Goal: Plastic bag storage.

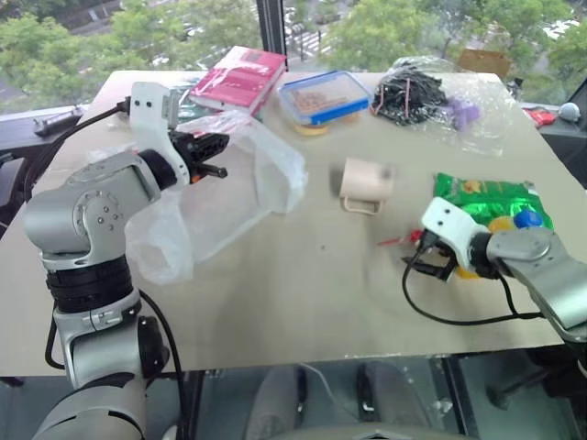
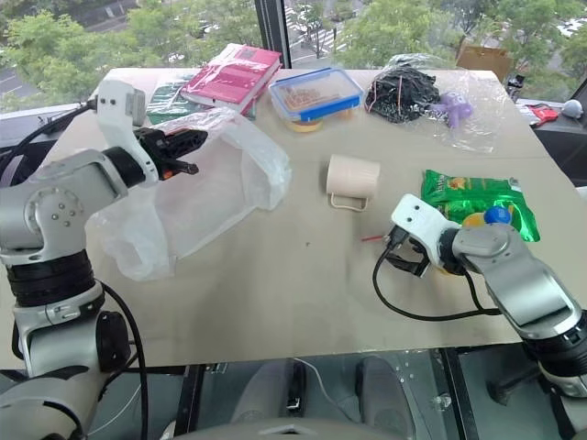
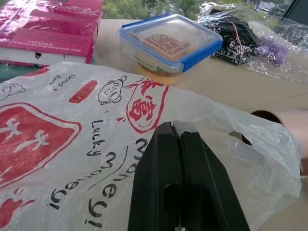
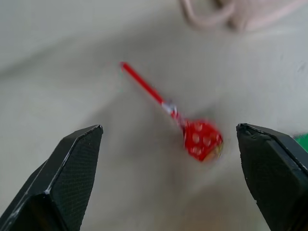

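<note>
So it's a beige counter (image 2: 275,302) right up against a big window, trees outside, and most of the clutter sits along the far edge: a pink box (image 2: 231,75), a blue-lidded tub (image 2: 310,94) and a clear bag of black cables (image 2: 417,92) toward the far right corner. A mug (image 2: 352,179) lies on its side around the middle, and a green snack packet (image 2: 477,197) is over by the right edge. The bag (image 2: 197,197) is on the left half of the counter, long axis running from the near-left edge up toward the middle, with its upper end lifted off the surface and its lower end slumped on the counter near the left edge. The left gripper (image 2: 188,151) is clenched on that raised part; in the left wrist view its fingers (image 3: 159,187) are pressed together with the thin plastic pinched at the tips, red print facing up. The right gripper (image 4: 171,168) is released, jaws spread wide, hanging just above a red lollipop (image 4: 202,139) that lies on the counter between the mug and the packet. The near half of the counter, from the bag across to the lollipop, is bare, so plenty of room there.
</note>
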Motion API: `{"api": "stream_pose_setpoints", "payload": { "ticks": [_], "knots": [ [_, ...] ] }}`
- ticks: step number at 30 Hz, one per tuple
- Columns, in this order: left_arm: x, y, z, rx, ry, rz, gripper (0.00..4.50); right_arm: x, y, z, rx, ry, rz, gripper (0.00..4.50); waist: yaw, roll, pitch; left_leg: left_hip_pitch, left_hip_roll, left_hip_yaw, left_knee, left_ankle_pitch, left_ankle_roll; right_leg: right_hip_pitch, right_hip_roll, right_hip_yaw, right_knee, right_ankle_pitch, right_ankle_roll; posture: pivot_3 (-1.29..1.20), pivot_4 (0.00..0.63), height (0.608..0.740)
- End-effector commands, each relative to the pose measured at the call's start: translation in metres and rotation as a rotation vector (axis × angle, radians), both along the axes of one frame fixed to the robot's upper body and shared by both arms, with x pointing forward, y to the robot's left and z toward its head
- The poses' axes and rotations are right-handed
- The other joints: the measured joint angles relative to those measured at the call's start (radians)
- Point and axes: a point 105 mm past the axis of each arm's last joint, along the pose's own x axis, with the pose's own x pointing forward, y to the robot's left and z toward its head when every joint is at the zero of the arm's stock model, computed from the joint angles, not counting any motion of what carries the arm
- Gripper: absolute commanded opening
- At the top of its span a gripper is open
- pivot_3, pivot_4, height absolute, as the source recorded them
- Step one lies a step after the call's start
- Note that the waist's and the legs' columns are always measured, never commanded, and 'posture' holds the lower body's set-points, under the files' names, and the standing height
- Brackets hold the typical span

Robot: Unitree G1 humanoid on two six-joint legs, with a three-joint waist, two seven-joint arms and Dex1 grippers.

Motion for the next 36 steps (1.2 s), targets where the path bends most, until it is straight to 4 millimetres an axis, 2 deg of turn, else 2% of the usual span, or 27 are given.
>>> {"api": "stream_pose_setpoints", "payload": {
  "ticks": [1,4,5,8,11,14,15,16,19,23,28,33,36],
  "knots": [
    [-0.004,-0.002,0.015,0.024,-0.072,-0.008,0.03,0.014,-0.003,0.004,-0.041,-0.056,0.002,4.50,0.000,0.000,0.000,0.000,0.000,0.000,0.000,0.000,0.000,0.000,0.000,0.000,0.000,0.000,0.000,0.00,0.150,0.740],
    [-0.005,0.000,0.015,0.024,-0.073,-0.004,0.03,0.021,-0.007,0.000,-0.072,-0.063,-0.001,4.50,0.000,0.000,0.000,0.000,0.000,0.000,0.000,0.001,-0.002,0.000,0.000,0.000,0.000,0.000,0.000,0.00,0.150,0.740],
    [-0.005,0.000,0.015,0.023,-0.074,-0.001,0.00,0.024,-0.010,-0.001,-0.084,-0.066,-0.007,4.25,0.000,0.000,0.000,0.000,0.000,0.000,0.000,0.002,-0.003,0.000,0.000,0.000,0.000,0.000,0.000,0.00,0.150,0.740],
    [-0.005,0.001,0.014,0.022,-0.077,0.006,0.00,0.027,-0.011,-0.003,-0.077,-0.065,-0.013,3.30,0.002,0.000,0.000,0.000,0.000,0.000,0.000,0.002,-0.003,0.000,0.000,0.000,0.000,0.000,0.000,0.00,0.150,0.740],
    [-0.006,0.002,0.013,0.022,-0.076,0.011,0.00,0.024,-0.010,-0.003,-0.082,-0.055,0.006,1.95,0.003,0.000,0.000,0.000,0.000,0.000,0.000,0.002,-0.003,0.000,-0.001,0.000,0.000,0.000,0.000,0.00,0.150,0.740],
    [-0.006,0.002,0.013,0.021,-0.076,0.011,0.00,0.021,-0.005,0.000,-0.070,-0.060,0.019,1.22,0.002,0.000,0.000,0.000,0.000,0.000,0.000,0.002,-0.003,0.000,-0.001,0.000,0.000,0.000,0.000,0.00,0.150,0.740],
    [-0.006,0.002,0.013,0.021,-0.076,0.009,0.00,0.021,-0.003,0.001,-0.068,-0.064,0.023,0.82,0.002,0.000,0.000,0.000,0.000,0.000,0.000,0.002,-0.003,0.000,-0.001,0.000,0.000,0.000,0.000,0.00,0.150,0.740],
    [-0.005,0.002,0.012,0.021,-0.076,0.007,0.00,0.020,-0.001,0.005,-0.059,-0.075,0.026,0.70,0.002,0.000,0.000,0.000,0.000,0.000,0.000,0.002,-0.003,0.000,-0.001,0.000,0.000,0.000,0.000,0.00,0.150,0.740],
    [-0.005,0.002,0.012,0.022,-0.074,0.005,0.00,0.016,0.015,0.023,0.021,-0.105,0.050,0.70,0.001,0.000,0.000,0.000,0.000,0.000,0.000,0.002,-0.003,0.000,-0.001,0.000,0.000,0.000,0.000,0.00,0.150,0.740],
    [-0.006,-0.001,0.010,0.032,-0.069,-0.015,0.00,0.003,0.056,0.048,0.176,-0.127,0.131,0.70,-0.003,0.000,0.000,0.000,0.000,0.000,0.000,0.002,-0.003,0.000,-0.001,0.000,0.001,0.000,0.000,0.00,0.150,0.740],
    [-0.007,-0.007,0.009,0.063,-0.069,-0.048,0.00,-0.004,0.110,0.060,0.315,-0.139,0.199,0.70,-0.002,0.000,0.000,0.000,0.000,-0.001,0.000,0.002,-0.004,-0.001,-0.001,0.000,0.002,0.000,0.000,0.00,0.150,0.740],
    [-0.010,-0.009,0.009,0.071,-0.067,-0.060,0.00,0.008,0.156,0.074,0.419,-0.163,0.225,0.70,0.000,0.000,0.000,-0.001,-0.001,0.000,0.000,0.003,-0.005,-0.003,-0.001,0.000,0.004,0.000,0.000,0.00,0.150,0.740],
    [-0.011,-0.013,0.011,0.063,-0.067,-0.074,0.00,0.022,0.182,0.080,0.451,-0.173,0.233,0.70,-0.004,0.000,0.000,-0.001,-0.001,0.000,0.000,0.003,-0.005,-0.003,-0.001,0.000,0.004,0.000,0.000,0.00,0.150,0.740]
  ]
}}
